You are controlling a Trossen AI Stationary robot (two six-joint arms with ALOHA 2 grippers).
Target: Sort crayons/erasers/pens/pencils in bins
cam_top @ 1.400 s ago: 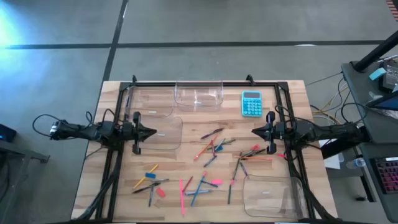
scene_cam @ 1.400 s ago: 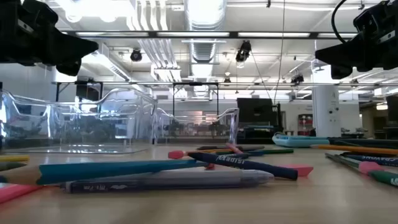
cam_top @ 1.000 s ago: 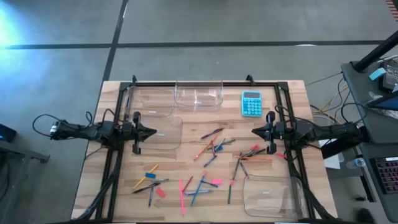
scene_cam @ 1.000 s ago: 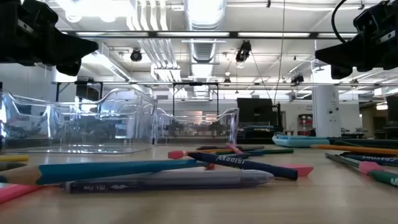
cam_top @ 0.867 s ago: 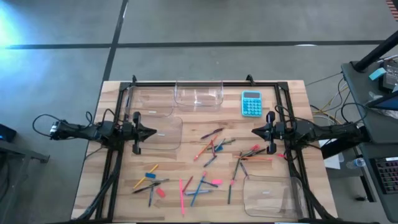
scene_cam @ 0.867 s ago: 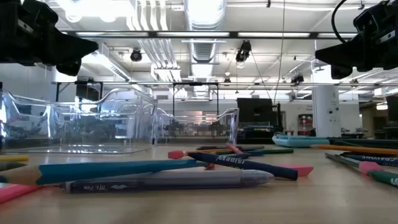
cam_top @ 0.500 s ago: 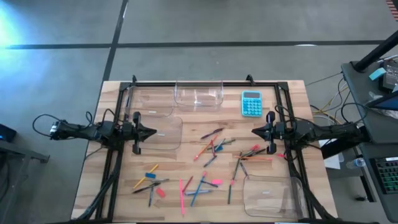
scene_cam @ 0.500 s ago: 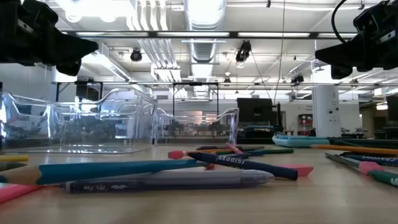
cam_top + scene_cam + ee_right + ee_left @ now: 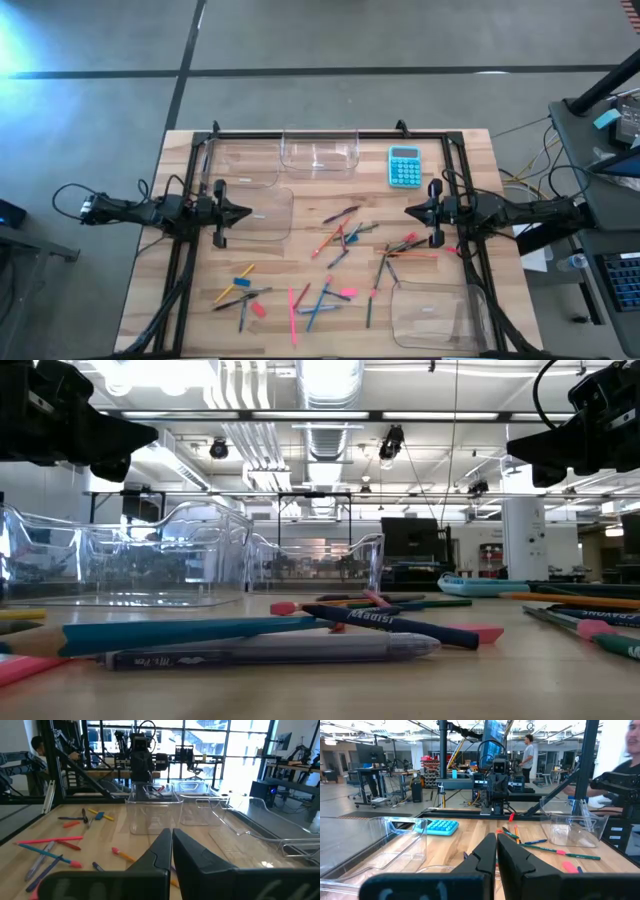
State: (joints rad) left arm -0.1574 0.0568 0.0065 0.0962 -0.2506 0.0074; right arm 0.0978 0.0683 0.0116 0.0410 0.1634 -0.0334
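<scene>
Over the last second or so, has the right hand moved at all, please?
No. The right hand stays shut just below the calculator in the high view, well above the table as before.

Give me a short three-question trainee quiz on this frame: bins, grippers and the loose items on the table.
1. True or false: the left gripper holds a pen.
2. How many clear bins are on the table?
3. Multiple choice: the turquoise calculator lies A) inside a bin, B) on the bare table beside the tall-walled bin, C) under the right gripper.

Key:
1. False. Its jaws are shut on nothing, above a bin's edge.
2. Four, none with any items inside that show.
3. B. The right gripper, also shut and empty, hangs over the scattered pens and crayons.
</scene>
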